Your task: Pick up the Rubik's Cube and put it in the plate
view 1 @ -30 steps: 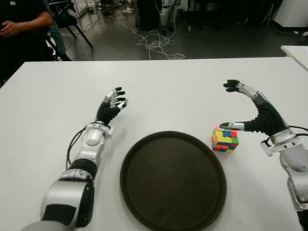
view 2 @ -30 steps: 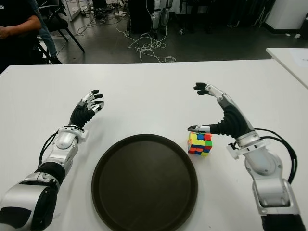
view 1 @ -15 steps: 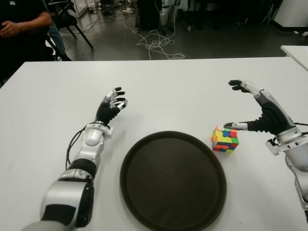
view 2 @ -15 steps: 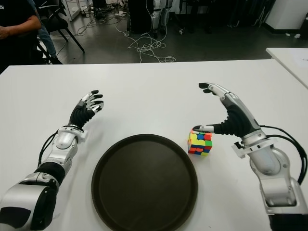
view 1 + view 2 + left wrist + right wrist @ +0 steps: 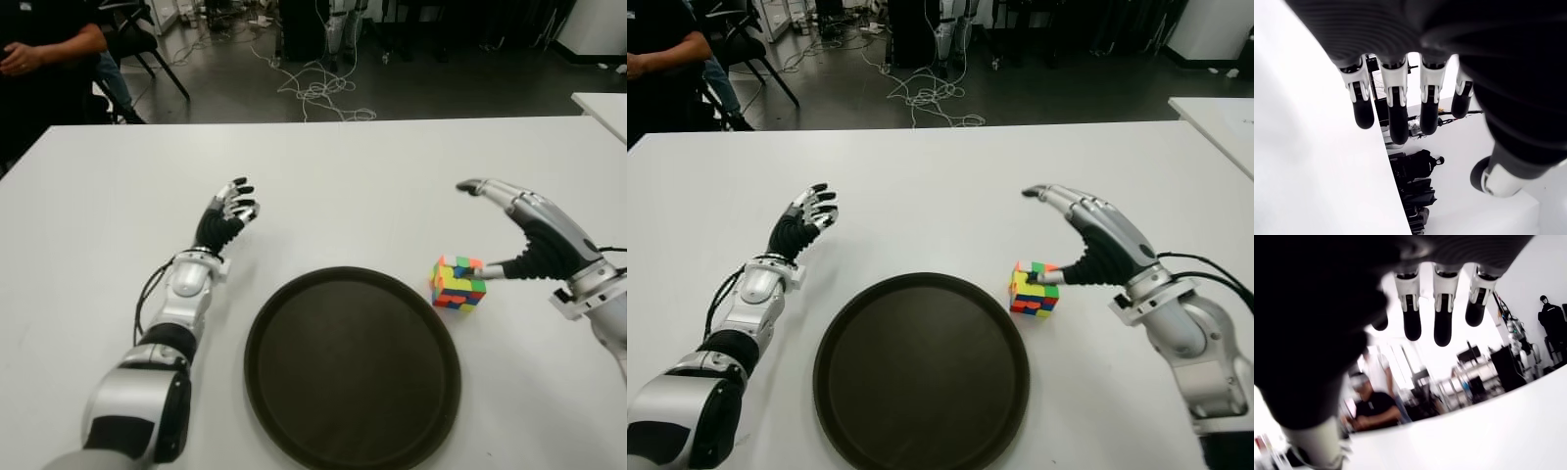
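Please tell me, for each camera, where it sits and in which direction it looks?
Eye views: on the head, looking down at the table; both arms, Rubik's Cube, plate show.
Left wrist view: behind the open left robot hand.
Right wrist view: behind the open right robot hand.
Shared: both eyes show one scene.

Silver-shelled arms, black ribbed palms, black-tipped white fingers (image 5: 1392,100), black wrist cables
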Controlling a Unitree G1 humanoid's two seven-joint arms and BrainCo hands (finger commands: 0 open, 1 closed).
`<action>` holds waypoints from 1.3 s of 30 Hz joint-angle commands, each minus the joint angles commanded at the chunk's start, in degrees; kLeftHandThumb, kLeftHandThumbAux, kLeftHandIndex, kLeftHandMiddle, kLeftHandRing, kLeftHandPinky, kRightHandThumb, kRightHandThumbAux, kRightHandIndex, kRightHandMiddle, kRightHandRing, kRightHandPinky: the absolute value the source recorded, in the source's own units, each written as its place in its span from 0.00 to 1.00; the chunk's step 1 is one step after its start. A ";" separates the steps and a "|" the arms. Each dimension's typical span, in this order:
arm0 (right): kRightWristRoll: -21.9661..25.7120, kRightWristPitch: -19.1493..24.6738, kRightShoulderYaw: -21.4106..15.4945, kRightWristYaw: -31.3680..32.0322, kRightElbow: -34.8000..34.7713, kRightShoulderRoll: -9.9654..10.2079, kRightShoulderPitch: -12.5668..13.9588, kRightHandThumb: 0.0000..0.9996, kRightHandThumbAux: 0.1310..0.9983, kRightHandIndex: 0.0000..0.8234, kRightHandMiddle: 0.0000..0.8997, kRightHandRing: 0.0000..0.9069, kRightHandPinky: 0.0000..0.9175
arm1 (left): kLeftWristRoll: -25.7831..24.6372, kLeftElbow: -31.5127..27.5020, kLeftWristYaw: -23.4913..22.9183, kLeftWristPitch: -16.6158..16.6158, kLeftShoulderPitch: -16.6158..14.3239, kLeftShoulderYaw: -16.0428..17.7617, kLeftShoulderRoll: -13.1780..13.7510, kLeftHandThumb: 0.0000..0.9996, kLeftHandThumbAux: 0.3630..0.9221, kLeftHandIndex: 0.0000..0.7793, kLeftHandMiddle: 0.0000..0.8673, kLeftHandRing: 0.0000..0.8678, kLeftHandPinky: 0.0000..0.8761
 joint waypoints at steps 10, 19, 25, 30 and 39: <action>-3.30 6.05 1.69 5.50 -3.23 -3.03 0.40 0.00 0.66 0.16 0.18 0.18 0.13 | -0.16 -0.14 -0.02 -0.19 0.09 0.18 -0.15 0.18 0.50 0.16 0.23 0.24 0.20; -4.34 7.64 2.52 6.02 -3.49 -3.34 0.44 0.00 0.66 0.16 0.19 0.18 0.12 | -0.14 -0.24 -0.28 -0.12 0.12 0.16 -0.03 0.17 0.50 0.16 0.22 0.23 0.20; -5.26 9.55 3.26 7.33 -4.39 -3.69 0.39 0.00 0.62 0.14 0.18 0.17 0.11 | -0.01 -0.33 -0.23 -0.41 0.20 0.06 0.06 0.17 0.53 0.16 0.23 0.23 0.20; -5.45 10.81 3.96 8.90 -5.06 -4.10 0.09 0.00 0.62 0.15 0.18 0.17 0.11 | -0.04 -0.50 -0.13 -0.70 0.34 0.10 0.03 0.17 0.56 0.16 0.23 0.23 0.20; -6.28 12.33 5.49 10.29 -5.07 -4.23 -0.63 0.00 0.64 0.16 0.20 0.18 0.13 | -0.02 -0.32 0.09 -0.64 0.28 0.16 0.09 0.18 0.55 0.16 0.23 0.23 0.21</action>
